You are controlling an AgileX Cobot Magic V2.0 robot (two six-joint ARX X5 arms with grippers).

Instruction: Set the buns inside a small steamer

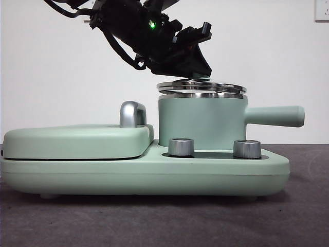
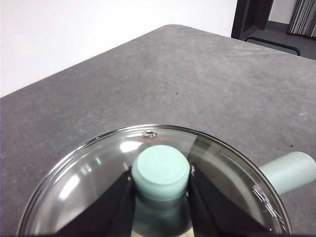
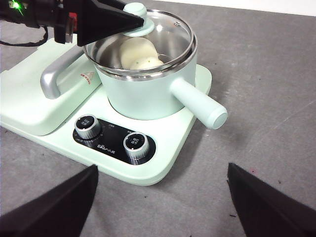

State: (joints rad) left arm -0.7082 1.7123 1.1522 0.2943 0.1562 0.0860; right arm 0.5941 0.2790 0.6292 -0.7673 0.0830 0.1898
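Front view: my left hand [image 1: 198, 77] is clamped on the lid [image 1: 201, 87] by its knob [image 2: 161, 172], just above the steamer [image 1: 200, 123] rim, slightly tilted. I see the buns [image 3: 138, 55] inside the steamer through the glass. Right hand [image 3: 160, 197] spread open, holding nothing, well back from the steamer over the table [image 3: 276, 74].

A: Any writing you can actually read?

B: Not really. The black control panel [image 3: 113, 140] carries small white print by its two knobs [image 3: 87, 127], too small to make out.

A: Anything else?

B: A red triangular mark [image 3: 87, 77] on the griddle lid [image 3: 29, 98], with tiny print under it, also illegible. No brand or number is clear.
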